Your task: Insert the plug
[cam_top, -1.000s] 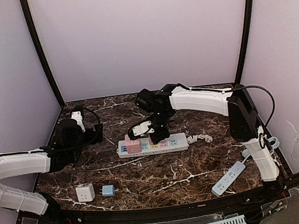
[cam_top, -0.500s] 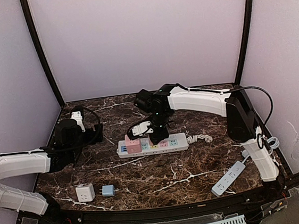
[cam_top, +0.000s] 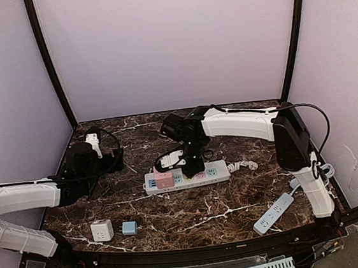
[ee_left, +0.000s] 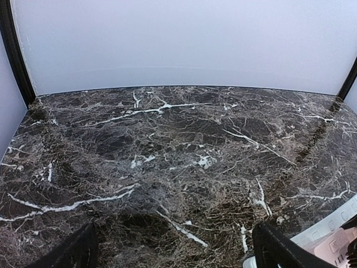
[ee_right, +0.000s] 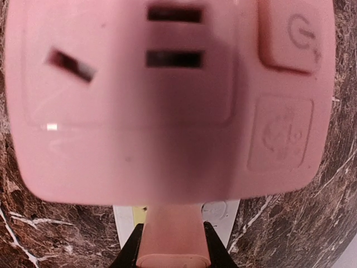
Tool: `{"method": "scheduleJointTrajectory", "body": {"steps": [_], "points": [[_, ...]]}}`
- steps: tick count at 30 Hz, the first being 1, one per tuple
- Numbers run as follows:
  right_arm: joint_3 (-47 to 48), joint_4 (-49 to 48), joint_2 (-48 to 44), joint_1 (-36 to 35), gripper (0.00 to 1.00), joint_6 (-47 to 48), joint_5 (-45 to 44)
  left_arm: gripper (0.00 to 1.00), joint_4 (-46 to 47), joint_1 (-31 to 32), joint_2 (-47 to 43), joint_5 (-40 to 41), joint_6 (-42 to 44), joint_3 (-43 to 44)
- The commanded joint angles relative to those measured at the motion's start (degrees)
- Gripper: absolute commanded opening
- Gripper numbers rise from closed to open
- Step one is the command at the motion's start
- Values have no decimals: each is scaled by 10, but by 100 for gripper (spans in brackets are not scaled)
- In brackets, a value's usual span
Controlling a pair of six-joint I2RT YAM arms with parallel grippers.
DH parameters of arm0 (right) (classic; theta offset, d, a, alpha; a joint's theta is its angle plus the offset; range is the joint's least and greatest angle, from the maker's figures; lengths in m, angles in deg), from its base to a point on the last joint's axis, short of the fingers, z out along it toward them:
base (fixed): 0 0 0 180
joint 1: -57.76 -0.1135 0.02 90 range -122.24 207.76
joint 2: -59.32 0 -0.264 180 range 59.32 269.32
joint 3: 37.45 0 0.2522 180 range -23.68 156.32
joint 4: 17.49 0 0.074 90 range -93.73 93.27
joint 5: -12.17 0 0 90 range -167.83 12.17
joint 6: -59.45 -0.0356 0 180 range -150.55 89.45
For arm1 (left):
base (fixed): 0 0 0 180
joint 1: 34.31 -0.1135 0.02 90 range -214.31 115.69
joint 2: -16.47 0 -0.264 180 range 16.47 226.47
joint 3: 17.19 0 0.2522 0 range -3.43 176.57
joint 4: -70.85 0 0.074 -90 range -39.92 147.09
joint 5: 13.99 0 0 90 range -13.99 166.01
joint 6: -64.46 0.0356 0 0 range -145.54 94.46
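From above: right tool [cam_top: 193, 169] down on the middle of the power strip [cam_top: 215, 170], which lies across the centre of the dark marble surface [cam_top: 193, 206]. Just left of the tool, on the same strip, a pink socket block [cam_top: 163, 181]. Grip itself hidden under the wrist here. Left tool [cam_top: 116, 158] off to the left, well apart from the strip, pointed along the surface. Near the front edge, a white cube adapter [cam_top: 101, 230] with a small blue adapter [cam_top: 130, 227] just beside it. At the right, a second white strip [cam_top: 274, 212] lying at a slant near the right arm's base.

Left wrist: bare marble ahead, fingertips [ee_left: 78, 254] spread out to both lower corners, nothing between them. Corner of the power strip and a bit of pink peeking in at lower right.

Right wrist: pink socket block close against the lens, blocking nearly the whole view, with slots and a power button on its face. Below it, black fingers [ee_right: 131, 251] closed tight on the pink plug [ee_right: 170, 240], directly over the white strip. Possibly one piece with the block; hard to tell this close.
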Motion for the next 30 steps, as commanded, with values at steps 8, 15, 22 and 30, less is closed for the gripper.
{"method": "scheduleJointTrajectory", "body": {"steps": [8, 15, 22, 30], "points": [[-54, 48, -7, -13, 0, -17, 35, 95, -1, -3, -27, -30, -8, -11], [-34, 52, 13, -11, 0, -5, 46, 95, -3, -3, -31, -28, -7, -14], [-24, 52, 33, -5, 0, -2, 51, 95, -2, -3, -29, -28, -6, -13], [-18, 42, 61, 7, 0, 6, 66, 95, 0, -3, -26, -31, -6, -12]]}}
